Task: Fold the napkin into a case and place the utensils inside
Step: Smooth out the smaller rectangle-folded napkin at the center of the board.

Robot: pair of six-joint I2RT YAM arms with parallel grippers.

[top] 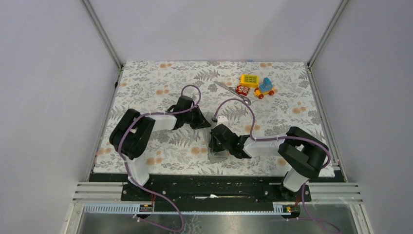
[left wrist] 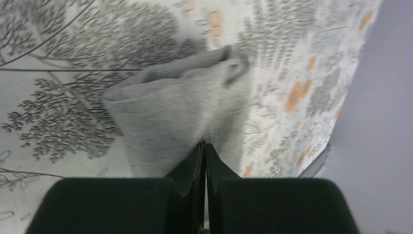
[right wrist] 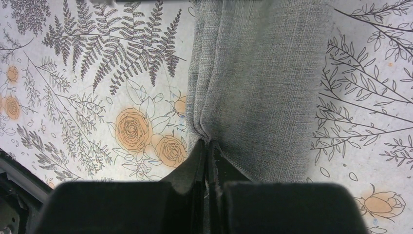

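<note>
**Left tool.** In the left wrist view, the left tool (left wrist: 204,145) has both fingers pressed together with no gap. They are clamped on the far part of the plain grey square cloth napkin (left wrist: 175,112). The cloth fans out from the fingertips, and its far edge shows a folded-over roll.

**Right tool.** In the right wrist view, the right tool (right wrist: 208,143) is likewise closed and clamped on the napkin (right wrist: 258,83). The cloth puckers where the fingertips meet. Several stacked layer edges run along the left side of the fold.

**Napkin position.** The napkin lies on the grey-and-orange floral printed tablecloth (top: 160,83) that covers the worktop, near the centre and toward the near edge. In the top view it is mostly hidden under the right tool (top: 216,146). Small grey portions show below, above and to the left of that tool. The left tool (top: 202,122) sits just beside it on the left.

**Utensils.** The slim shiny silver metal utensils (top: 233,91) lie on the tablecloth toward the far side, well apart from the napkin. At this size the individual pieces cannot be told apart.

**Other items.**
- A yellow toy block (top: 249,80), just beside the utensils.
- A red toy block (top: 242,89), also just beside them.
- A blue-and-yellow wheeled toy (top: 265,87), to the right of these.
</note>
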